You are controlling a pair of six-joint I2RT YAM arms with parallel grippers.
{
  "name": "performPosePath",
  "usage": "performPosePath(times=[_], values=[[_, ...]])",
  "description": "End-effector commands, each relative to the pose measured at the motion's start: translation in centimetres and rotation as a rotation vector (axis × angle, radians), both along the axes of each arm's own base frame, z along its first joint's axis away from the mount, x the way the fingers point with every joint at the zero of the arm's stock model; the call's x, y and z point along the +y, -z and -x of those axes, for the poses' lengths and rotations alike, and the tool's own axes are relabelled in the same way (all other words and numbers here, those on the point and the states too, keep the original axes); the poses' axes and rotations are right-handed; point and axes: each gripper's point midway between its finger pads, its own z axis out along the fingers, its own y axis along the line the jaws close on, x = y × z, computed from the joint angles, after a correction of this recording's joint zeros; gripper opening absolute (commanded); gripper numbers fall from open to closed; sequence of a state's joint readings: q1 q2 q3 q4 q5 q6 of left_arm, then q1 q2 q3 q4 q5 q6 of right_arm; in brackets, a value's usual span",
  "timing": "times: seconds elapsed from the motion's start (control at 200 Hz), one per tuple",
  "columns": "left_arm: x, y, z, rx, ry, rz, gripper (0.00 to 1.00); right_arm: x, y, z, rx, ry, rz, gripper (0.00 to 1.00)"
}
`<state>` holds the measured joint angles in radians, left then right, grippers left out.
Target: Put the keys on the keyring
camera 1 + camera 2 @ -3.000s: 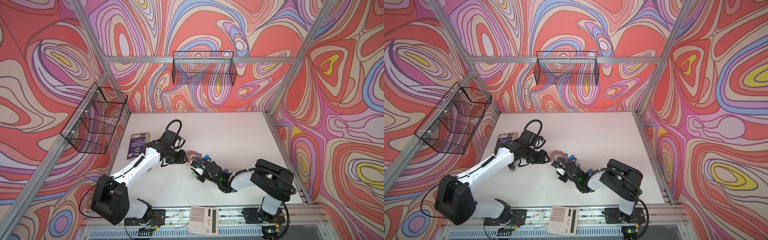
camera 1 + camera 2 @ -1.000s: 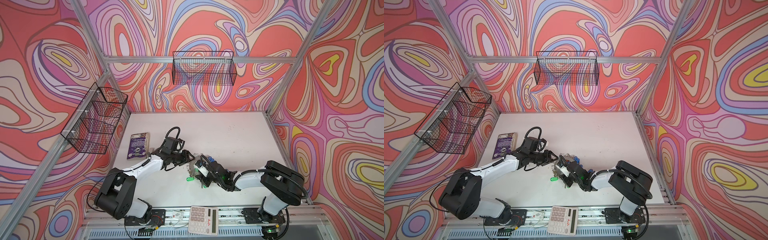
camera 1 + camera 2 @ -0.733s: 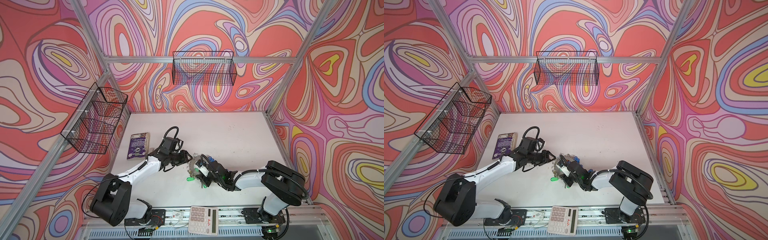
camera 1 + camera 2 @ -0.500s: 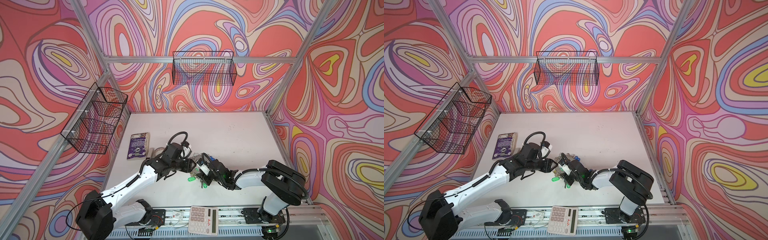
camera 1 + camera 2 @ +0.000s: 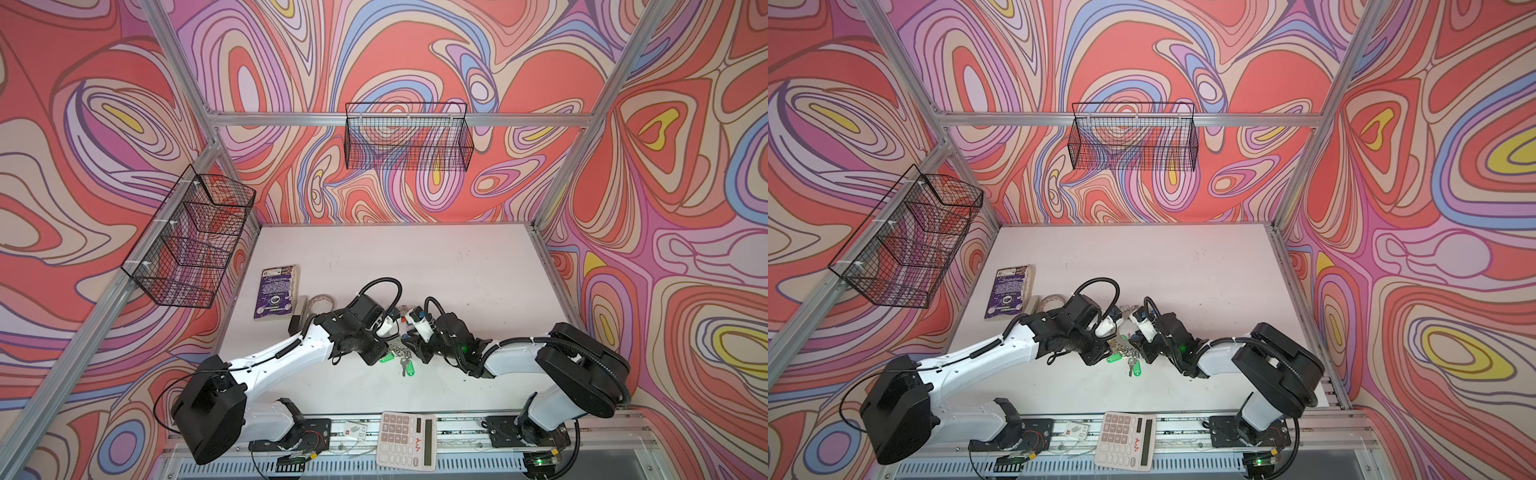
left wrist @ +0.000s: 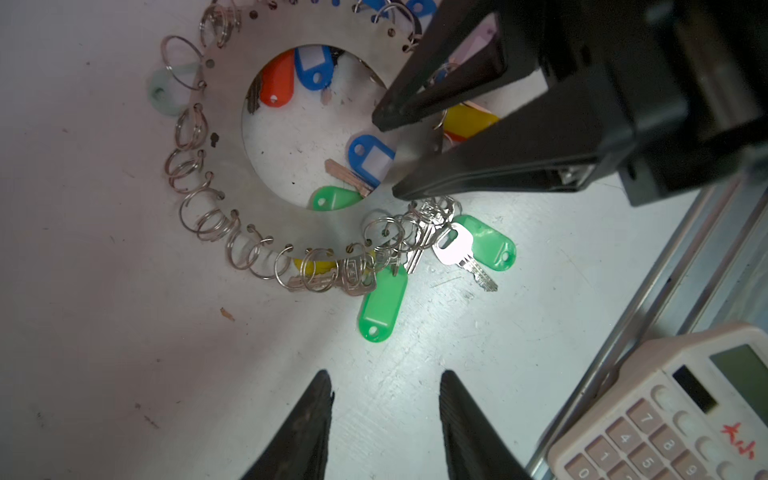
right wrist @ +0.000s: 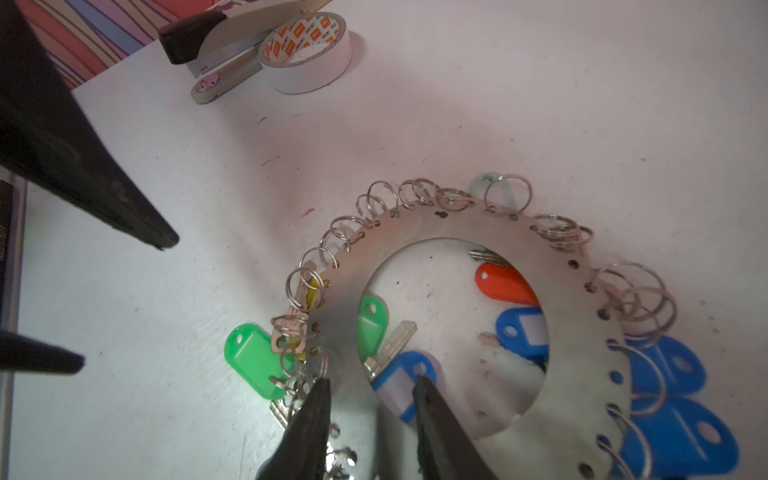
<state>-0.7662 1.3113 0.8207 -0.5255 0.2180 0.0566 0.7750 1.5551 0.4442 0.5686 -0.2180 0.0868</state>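
In both top views the two arms meet tip to tip over the middle of the bench (image 5: 436, 266), towards its front edge. The left end effector (image 5: 380, 354) and the right end effector (image 5: 1136, 347) almost hide the keyring between them. One green-tagged key (image 5: 409, 368) lies just on the front-edge side of them.

In the left wrist view the left end effector's fingers (image 6: 311, 419) stand apart with nothing between them, over bare bench and just short of the bunched keys (image 6: 419, 237) at the rim of the keyring (image 6: 224, 137). The right end effector stands part open over the keyring's flat band. I cannot tell which keys in the bunch are already threaded. The left should probably come in low and pinch a single key by its metal head, not its slippery tag.

In the right wrist view the band lies below the right fingers (image 7: 311, 419), and coloured tags show under it through the hole. Empty split rings (image 7: 374, 201) line the rim opposite the right fingers. A steady right hold should keep the target ring from swinging.
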Motion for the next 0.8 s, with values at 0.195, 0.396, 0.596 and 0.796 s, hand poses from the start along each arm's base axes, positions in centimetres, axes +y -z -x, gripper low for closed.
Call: performPosePath(times=[0.195, 0.396, 0.596, 0.796], values=[[-1.6, 1.5, -0.9, -0.007, 0.113, -0.051, 0.44, -2.3, -5.9, -1.5, -0.047, 0.101, -0.194, 0.37], [-2.0, 2.8, -1.8, -0.012, 0.107, -0.096, 0.42, -4.8, -9.0, -1.3, -0.132, 0.207, -0.248, 0.55], [-2.1, 3.9, -3.0, -0.035, 0.084, -0.149, 0.39, -8.0, -11.3, -0.8, -0.202, 0.332, -0.328, 0.87], [-2.5, 4.4, -3.5, -0.052, 0.074, -0.184, 0.36, -10.2, -12.9, -0.6, -0.196, 0.444, -0.402, 0.98]])
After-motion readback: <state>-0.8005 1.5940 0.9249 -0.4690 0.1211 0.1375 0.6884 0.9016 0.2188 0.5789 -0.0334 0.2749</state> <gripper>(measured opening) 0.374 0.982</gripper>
